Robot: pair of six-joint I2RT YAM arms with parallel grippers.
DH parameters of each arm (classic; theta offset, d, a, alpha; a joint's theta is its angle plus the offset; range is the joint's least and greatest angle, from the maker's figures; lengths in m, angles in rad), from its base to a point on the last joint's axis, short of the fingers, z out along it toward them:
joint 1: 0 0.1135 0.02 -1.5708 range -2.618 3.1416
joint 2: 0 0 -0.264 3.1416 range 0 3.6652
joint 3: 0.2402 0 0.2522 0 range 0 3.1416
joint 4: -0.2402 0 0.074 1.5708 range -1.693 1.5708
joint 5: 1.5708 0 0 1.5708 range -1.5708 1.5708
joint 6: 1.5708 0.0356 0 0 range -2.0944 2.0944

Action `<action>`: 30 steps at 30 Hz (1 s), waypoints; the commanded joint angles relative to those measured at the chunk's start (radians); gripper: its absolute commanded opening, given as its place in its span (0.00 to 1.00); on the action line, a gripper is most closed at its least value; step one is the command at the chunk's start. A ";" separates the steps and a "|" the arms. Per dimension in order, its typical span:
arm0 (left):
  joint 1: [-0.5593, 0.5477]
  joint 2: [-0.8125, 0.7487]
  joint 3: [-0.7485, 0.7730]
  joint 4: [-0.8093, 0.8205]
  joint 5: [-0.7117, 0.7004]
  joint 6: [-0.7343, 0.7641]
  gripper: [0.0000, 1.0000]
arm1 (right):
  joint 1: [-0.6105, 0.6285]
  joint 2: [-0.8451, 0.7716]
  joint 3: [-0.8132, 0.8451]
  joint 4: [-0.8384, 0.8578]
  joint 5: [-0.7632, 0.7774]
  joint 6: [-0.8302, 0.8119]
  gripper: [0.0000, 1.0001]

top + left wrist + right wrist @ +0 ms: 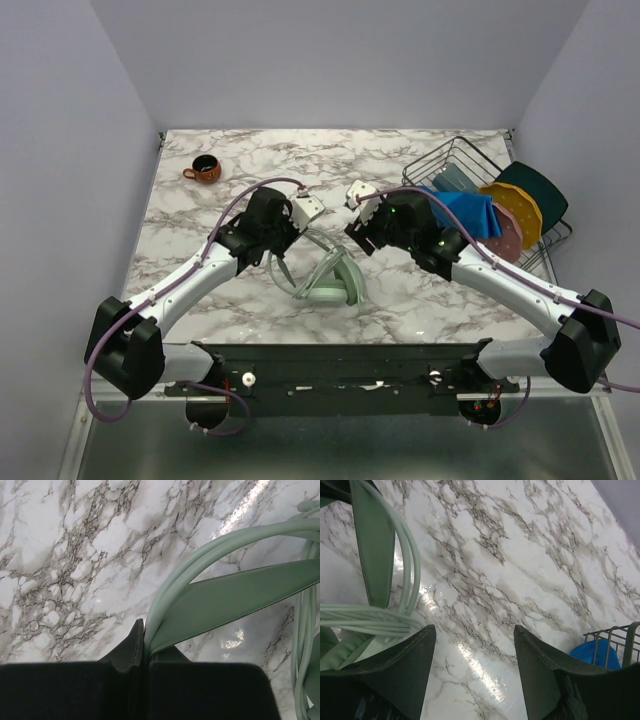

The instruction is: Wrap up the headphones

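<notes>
The pale mint-green headphones (330, 285) lie at the middle of the marble table, cups toward the near side, headband arching up to the left. My left gripper (283, 265) is shut on the headband; in the left wrist view the flat green band (235, 595) and its thin rail run into the closed jaws of that gripper (145, 642). The thin cable (302, 630) hangs in loops at the right edge. My right gripper (357, 238) is open and empty just right of the headphones. In the right wrist view that gripper (475, 635) is over bare marble, with the headband (372, 545) and bundled cable (370, 617) to its left.
A brown mug (203, 169) stands at the far left. A wire dish rack (455, 160) at the far right holds a blue cloth (465, 210) and several plates (518, 210). The rack's corner (615, 635) shows in the right wrist view.
</notes>
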 commanded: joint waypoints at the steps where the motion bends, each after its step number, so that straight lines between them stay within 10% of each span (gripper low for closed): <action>1: 0.032 -0.015 0.005 0.136 -0.062 -0.065 0.00 | -0.005 0.000 -0.047 0.013 -0.003 -0.044 0.72; 30: 0.882 0.085 -0.158 0.365 0.179 -0.043 0.00 | -0.004 -0.014 -0.128 0.023 0.049 0.186 0.72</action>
